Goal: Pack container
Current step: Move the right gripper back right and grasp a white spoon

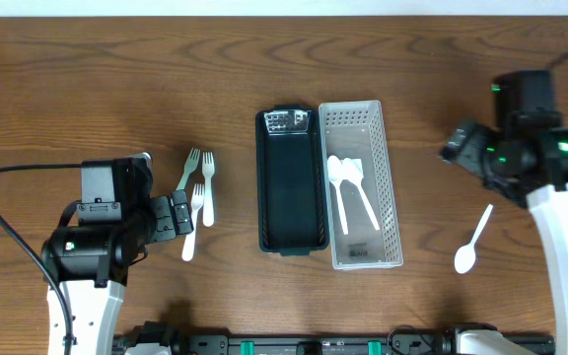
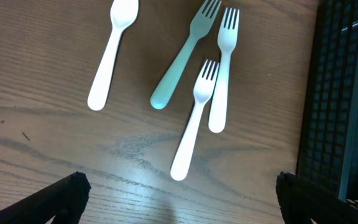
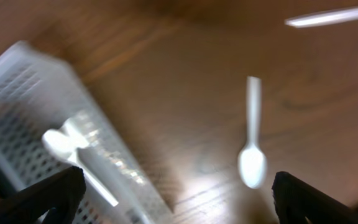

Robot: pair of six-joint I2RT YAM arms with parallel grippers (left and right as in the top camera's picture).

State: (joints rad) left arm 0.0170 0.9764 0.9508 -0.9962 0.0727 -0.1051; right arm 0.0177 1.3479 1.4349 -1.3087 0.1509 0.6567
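Note:
A black container [image 1: 289, 182] and a white perforated basket [image 1: 363, 187] stand side by side at the table's middle. Two white spoons [image 1: 348, 187] lie in the basket. A green fork [image 1: 187, 170] and two white forks [image 1: 208, 177] lie left of the container. My left gripper [image 1: 178, 215] is open and empty beside them. In the left wrist view [image 2: 179, 199] it hovers just short of the lowest white fork [image 2: 194, 121], with a white spoon [image 2: 112, 53] to the left. My right gripper [image 1: 457, 146] is open and empty above a white spoon [image 1: 473, 240].
The blurred right wrist view shows my right gripper [image 3: 179, 199], the basket [image 3: 23, 99] at the left, the loose spoon [image 3: 252, 155] on bare wood, and another white utensil [image 3: 334, 15] at the top right. The container's wall [image 2: 340, 93] fills the right of the left wrist view.

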